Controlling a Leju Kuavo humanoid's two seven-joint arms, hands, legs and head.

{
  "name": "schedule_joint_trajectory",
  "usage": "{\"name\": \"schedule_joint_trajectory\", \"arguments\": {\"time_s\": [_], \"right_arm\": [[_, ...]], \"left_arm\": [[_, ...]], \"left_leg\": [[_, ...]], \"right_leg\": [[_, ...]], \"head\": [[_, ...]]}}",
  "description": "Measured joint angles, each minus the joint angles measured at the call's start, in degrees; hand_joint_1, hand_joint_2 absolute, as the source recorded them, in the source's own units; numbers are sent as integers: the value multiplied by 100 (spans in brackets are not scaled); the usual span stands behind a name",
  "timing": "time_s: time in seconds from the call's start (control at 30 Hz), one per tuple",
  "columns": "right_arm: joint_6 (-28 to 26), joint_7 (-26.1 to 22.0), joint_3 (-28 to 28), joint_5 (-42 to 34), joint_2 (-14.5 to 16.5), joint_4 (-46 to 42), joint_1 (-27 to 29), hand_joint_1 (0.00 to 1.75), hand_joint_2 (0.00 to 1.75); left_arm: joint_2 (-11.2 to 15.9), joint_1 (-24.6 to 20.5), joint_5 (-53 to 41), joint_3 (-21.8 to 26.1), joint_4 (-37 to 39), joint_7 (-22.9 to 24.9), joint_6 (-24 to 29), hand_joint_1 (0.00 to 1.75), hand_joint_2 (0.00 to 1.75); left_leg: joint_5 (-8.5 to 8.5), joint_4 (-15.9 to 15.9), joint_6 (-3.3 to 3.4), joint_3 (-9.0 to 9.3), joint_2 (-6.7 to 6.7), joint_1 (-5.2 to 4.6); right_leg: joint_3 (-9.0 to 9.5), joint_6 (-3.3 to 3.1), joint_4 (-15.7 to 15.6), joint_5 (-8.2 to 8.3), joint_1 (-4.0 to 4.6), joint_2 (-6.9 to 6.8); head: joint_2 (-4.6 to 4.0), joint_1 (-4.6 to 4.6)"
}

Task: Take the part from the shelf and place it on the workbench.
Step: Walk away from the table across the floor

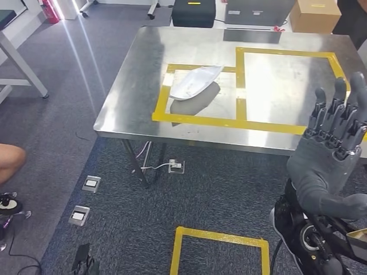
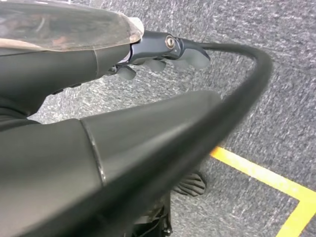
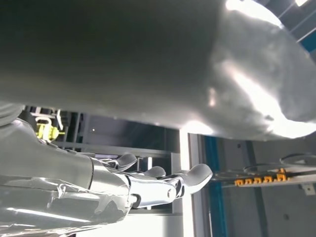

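Fig.: My view of a lab/workshop test bay. Evidence: stainless-steel workbench point(image 1: 129, 109) w/ yellow tape rectangles point(image 1: 240, 86) marking zones; grey industrial carpet point(image 1: 65, 114) w/ another taped square point(image 1: 221, 246) and floor power outlets point(image 1: 85, 199); red fire extinguisher point(image 1: 50, 10) by wall; cardboard box point(image 1: 315, 15) and black equipment case point(image 1: 193, 11) behind bench; cables trailing beneath it.

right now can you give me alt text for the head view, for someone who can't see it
A pale, curved part lies on a steel workbench, inside the left of two boxes marked in yellow tape. The robot's right hand is raised at the right edge, fingers apart and holding nothing. Grey carpet lies below, with another yellow tape outline on it.
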Motion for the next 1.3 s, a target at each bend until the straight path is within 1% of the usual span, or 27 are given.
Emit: {"name": "schedule_joint_trajectory", "arguments": {"time_s": [0.07,0.1,0.17,0.23,0.27,0.3,0.33,0.37,0.43,0.47,0.5,0.57,0.6,0.67,0.73,0.77,0.8,0.83,0.9,0.97,1.0,1.07,1.13,1.17,1.23,1.27,1.3], "right_arm": [[-7,1,-33,20,-2,-24,37,0,0],[-9,1,-51,27,-8,-36,55,0,0],[-14,2,-86,37,-25,-57,83,0,0],[-22,5,-120,43,-39,-66,127,0,0],[-24,9,-136,45,-47,-68,153,0,0],[-26,13,-151,47,-54,-69,172,0,0],[-26,16,-165,48,-61,-71,183,0,0],[-26,19,-176,49,-64,-79,189,0,0],[-27,21,-187,57,-68,-103,192,0,0],[-29,25,-193,63,-70,-119,198,0,0],[-35,31,-201,74,-72,-132,204,0,0],[-63,65,-222,110,-78,-154,219,0,0],[-84,87,-233,131,-80,-166,224,0,0],[-119,126,-266,157,-90,-197,236,0,0],[-136,149,-305,173,-102,-229,255,0,0],[-139,160,-320,188,-109,-240,270,0,0],[-140,174,-334,207,-119,-250,290,0,0],[-140,187,-349,227,-127,-257,308,0,0],[-137,203,-378,250,-138,-274,328,0,0],[-133,209,-404,260,-144,-303,329,0,0],[-131,213,-417,267,-149,-316,331,0,0],[-128,240,-446,302,-166,-336,340,0,0],[-128,291,-475,348,-194,-357,359,0,0],[-129,316,-492,365,-214,-370,375,0,0],[-131,356,-529,374,-252,-393,426,0,0],[-129,368,-547,373,-267,-399,453,0,0],[-122,377,-559,370,-275,-402,475,0,0]], "left_arm": [[-5,2,9,0,0,-1,0,0,0],[-6,5,17,0,0,-1,-1,0,0],[-8,11,32,0,0,-1,-3,0,0],[-12,14,38,0,0,-1,-7,0,0],[-15,19,39,0,0,0,-9,0,0],[-19,27,40,0,0,-1,-11,0,0],[-22,36,43,0,0,0,-13,0,0],[-25,44,48,0,0,0,-14,0,0],[-29,47,55,0,0,-3,-16,0,0],[-30,46,58,0,0,-7,-16,0,0],[-30,47,60,0,0,-11,-16,0,0],[-21,58,64,0,1,-16,-18,0,0],[-16,62,68,0,1,-16,-20,0,0],[-13,67,73,0,2,-16,-21,0,0],[-18,72,77,0,2,-17,-22,0,0],[-18,77,80,0,2,-17,-22,0,0],[-18,81,84,0,3,-18,-22,0,0],[-18,83,87,0,3,-19,-22,0,0],[-15,80,91,0,4,-20,-23,0,0],[-8,71,91,0,3,-26,-23,0,0],[-6,68,91,0,3,-29,-23,0,0],[-5,73,92,0,3,-36,-29,0,0],[-5,76,93,0,3,-40,-47,0,0],[-5,76,93,0,4,-41,-56,0,0],[-4,80,92,0,4,-43,-63,0,0],[-4,84,91,0,4,-43,-64,0,0],[-4,89,92,0,4,-43,-66,0,0]], "left_leg": [[69,-65,41,-16,17,0],[111,-93,73,-38,31,15],[196,-133,134,-102,60,45],[265,-126,162,-200,64,35],[300,-118,161,-252,64,31],[333,-105,154,-304,63,30],[357,-85,143,-350,62,31],[374,-56,130,-389,61,33],[400,14,94,-464,60,25],[423,46,67,-499,58,17],[453,66,36,-529,56,10],[501,92,-30,-576,47,1],[453,141,-63,-616,35,2],[78,558,-132,-808,14,26],[-426,1357,-195,-1099,6,65],[-552,1692,-215,-1193,6,81],[-555,1853,-226,-1200,6,91],[-447,1783,-227,-1094,7,97],[-121,1038,-191,-581,4,100],[19,252,-134,-111,-1,74],[23,62,-108,-16,-3,56],[56,-13,-46,-31,-1,42],[132,-58,42,-83,20,65],[175,-79,89,-117,31,77],[244,-76,141,-206,40,67],[277,-69,149,-253,40,58],[308,-57,147,-302,40,52]], "right_leg": [[-15,77,3,24,-9,-6],[-49,109,66,-54,-10,-5],[-226,150,527,-477,-12,-1],[-462,183,1330,-981,-13,0],[-510,199,1626,-1087,-13,0],[-466,210,1723,-1062,-14,-1],[-308,216,1568,-924,-16,-2],[-48,216,1192,-731,-21,-4],[489,193,328,-527,-17,-1],[645,176,54,-509,-9,3],[702,156,-63,-535,3,10],[660,90,-94,-492,-6,11],[622,41,-101,-459,-21,7],[519,-70,-116,-368,-47,-14],[393,-121,-103,-278,-39,-25],[329,-121,-92,-240,-35,-25],[270,-117,-76,-205,-34,-26],[216,-109,-58,-177,-35,-26],[137,-80,-26,-129,-36,-21],[88,-23,-16,-78,-24,-16],[75,12,-17,-51,-21,-16],[55,91,-30,6,-19,-18],[-28,141,96,-128,-25,-13],[-123,155,321,-327,-26,-11],[-387,176,1114,-865,-37,-10],[-484,190,1499,-1048,-39,-10],[-501,200,1716,-1103,-40,-10]], "head": [[0,-4],[0,2],[0,67],[0,137],[0,161],[0,182],[0,209],[0,238],[0,289],[0,299],[0,299],[0,282],[0,273],[0,217],[0,145],[1,121],[1,100],[1,80],[1,35],[0,6],[0,3],[0,18],[0,39],[0,68],[0,138],[0,171],[0,196]]}}
